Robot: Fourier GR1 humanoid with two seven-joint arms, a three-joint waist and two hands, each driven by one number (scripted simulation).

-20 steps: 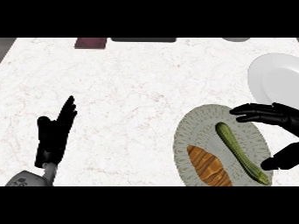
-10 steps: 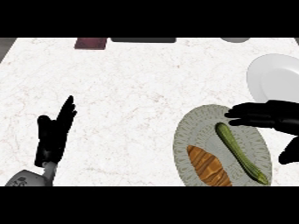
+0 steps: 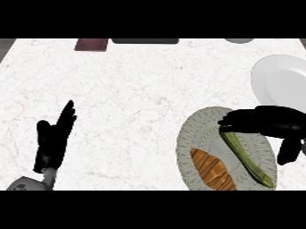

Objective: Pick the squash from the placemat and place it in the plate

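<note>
right hand (image 3: 269,123) has slid in over the squash's (image 3: 246,158) 12 o'clock tip | fingers half-curled, nothing pinched yet | squash still on placemat (image 3: 194,134) | plate (image 3: 289,82) waits at 1 o'clock | left hand (image 3: 53,138) resting, fingers straight

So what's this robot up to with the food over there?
It is going after the squash, the long green vegetable lying on the oval placemat next to a piece of bread. The right hand hovers over the squash's upper end, fingers spread, with nothing held yet. The white plate where the squash should go waits just beyond the placemat. The left hand rests open at the lower left.
</note>
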